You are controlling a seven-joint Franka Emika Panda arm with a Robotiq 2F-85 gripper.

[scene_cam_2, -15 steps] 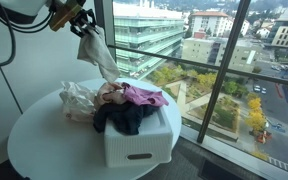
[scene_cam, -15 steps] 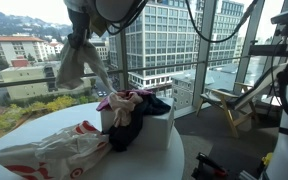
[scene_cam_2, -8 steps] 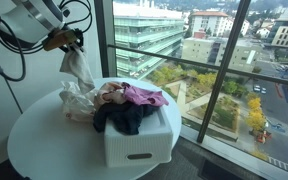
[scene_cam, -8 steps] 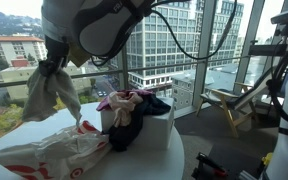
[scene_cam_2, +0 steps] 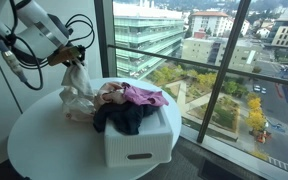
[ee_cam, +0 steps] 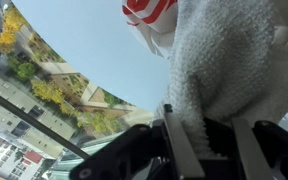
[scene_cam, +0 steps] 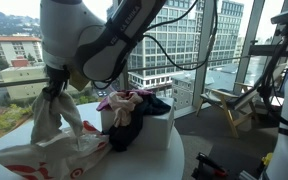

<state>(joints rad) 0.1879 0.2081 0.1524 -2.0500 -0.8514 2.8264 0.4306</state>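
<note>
gripper (scene_cam: 54, 91): jaws narrow, pinched on the top of a pale knitted cloth (scene_cam: 55, 120). the wrist view shows the weave (ee_cam: 234, 60) bunched between the fingers.

position: cloth hangs free beside the white basket (scene_cam_2: 139, 146), over the white-and-red plastic bag (scene_cam: 36, 156) on the round table (scene_cam_2: 46, 150). its lower end looks to brush the bag, but the contact is hard to make out in an exterior view (scene_cam_2: 77, 82).

progress (judged): cloth is off the basket, not laid down, grip not released. a pink garment (scene_cam_2: 142, 96) and a dark garment (scene_cam_2: 124, 119) lie heaped on the upturned basket.

counts: 1 gripper, 1 held cloth, 1 bag, 1 basket, 1 table. at least 3 garments on the basket, the third a paler one.
</note>
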